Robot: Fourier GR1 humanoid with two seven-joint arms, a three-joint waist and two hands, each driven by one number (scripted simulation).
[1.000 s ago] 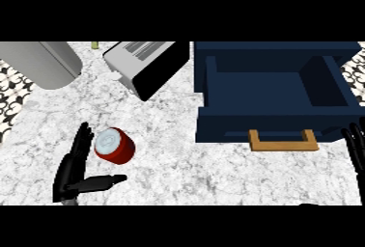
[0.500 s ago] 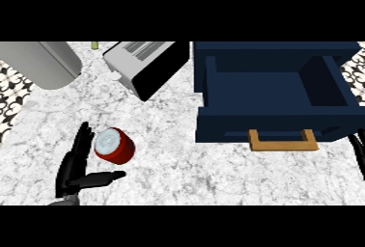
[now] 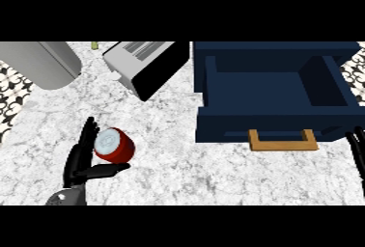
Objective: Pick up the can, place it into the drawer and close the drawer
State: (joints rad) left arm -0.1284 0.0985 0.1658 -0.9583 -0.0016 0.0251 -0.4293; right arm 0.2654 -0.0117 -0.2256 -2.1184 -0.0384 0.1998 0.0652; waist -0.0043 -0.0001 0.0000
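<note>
Can (image 3: 114, 144) tilted on counter, against open left hand (image 3: 80, 164), thumb beneath.

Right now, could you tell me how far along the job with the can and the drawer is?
Done so far: only the approach. The left hand sits open beside the red can with the silver lid, fingers along one side, thumb below, not curled round it. The can lies on the marble counter. Left: grasp it, carry it to the open dark blue drawer with the wooden handle, and close that. The right hand rests at the right edge.
</note>
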